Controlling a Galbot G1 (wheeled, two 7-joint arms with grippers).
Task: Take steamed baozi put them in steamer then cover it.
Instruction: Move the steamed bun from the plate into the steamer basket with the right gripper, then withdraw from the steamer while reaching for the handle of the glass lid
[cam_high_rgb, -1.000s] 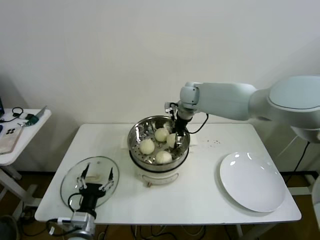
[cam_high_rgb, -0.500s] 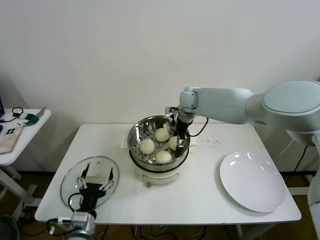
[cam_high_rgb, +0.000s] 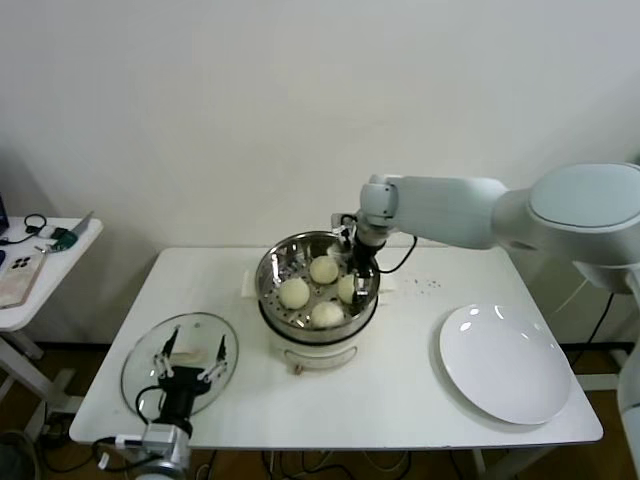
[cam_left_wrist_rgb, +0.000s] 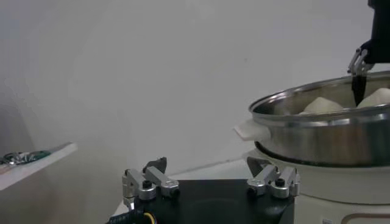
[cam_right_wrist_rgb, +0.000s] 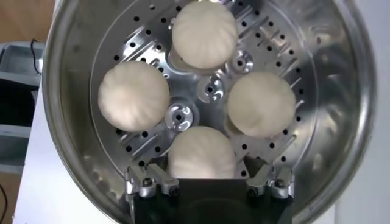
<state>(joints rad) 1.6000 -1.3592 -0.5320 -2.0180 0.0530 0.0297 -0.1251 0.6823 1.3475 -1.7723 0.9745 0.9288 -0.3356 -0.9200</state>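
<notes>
Resting: 4 steamed baozi (cam_right_wrist_rgb: 203, 33) in steamer (cam_right_wrist_rgb: 341, 85)

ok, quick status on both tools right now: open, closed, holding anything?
Left tool: open, holding nothing, hovering over the glass cover on the table.
Right tool: open, holding nothing, above the baozi in the steamer.

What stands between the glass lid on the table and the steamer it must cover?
The right gripper hangs open inside the steamer over the baozi, blocking the top. Bare table lies between the cover and the steamer.
</notes>
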